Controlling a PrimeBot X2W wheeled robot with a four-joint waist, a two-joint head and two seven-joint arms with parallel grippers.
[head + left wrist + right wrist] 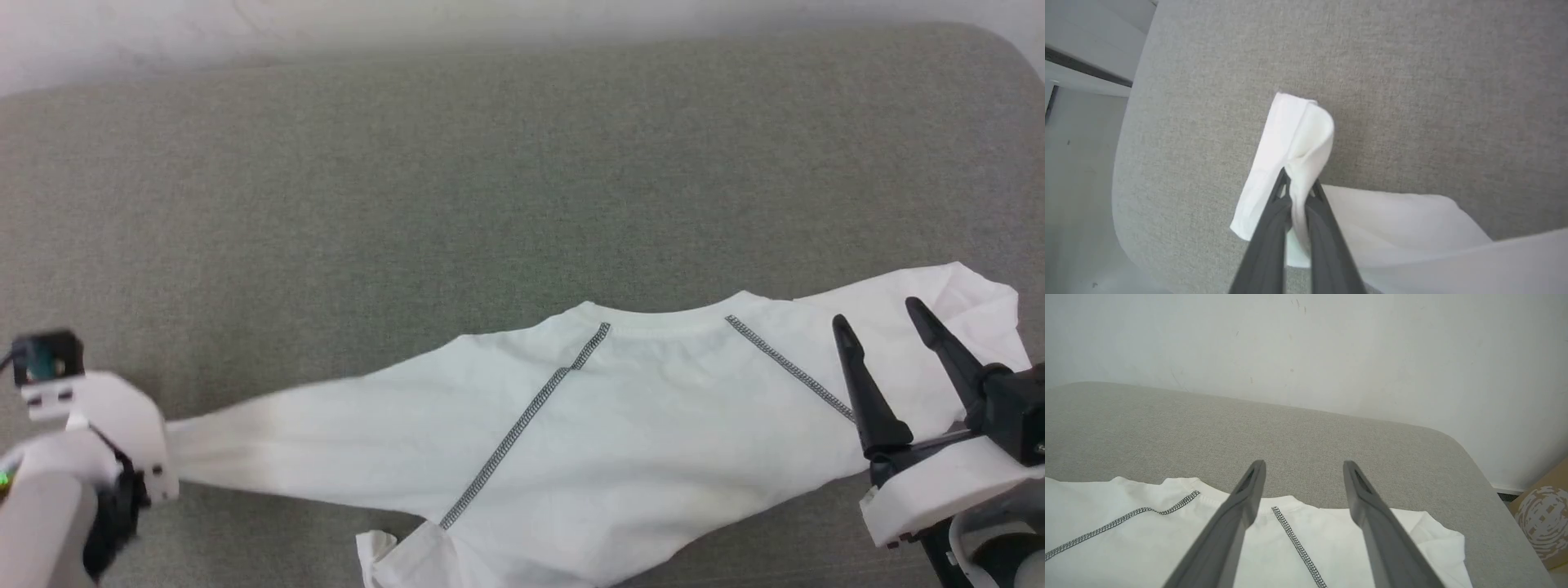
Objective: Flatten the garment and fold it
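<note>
**Head view.** The garment [620, 425] lies on the grey padded surface [490, 163] with its collar away from the robot and its body running off the near edge of the view. The sleeve on the robot's left is stretched straight out to the left gripper [153, 475]. The right gripper [878, 314] hangs over the opposite shoulder with its 2 fingers spread wide, holding nothing.

**Left wrist view.** The left fingers are clamped on the sleeve cuff, and a fold of cuff stands beyond the tips. The step in hand is judged to be flattening. Pull outward, low and evenly, without dragging the body sideways.

**Right wrist view.** The open fingers straddle a shoulder seam; they do not touch the cloth. Pin that side to oppose the pull. 1 cardboard box [1541, 522] stands beyond the surface's corner; its contents are not visible.
</note>
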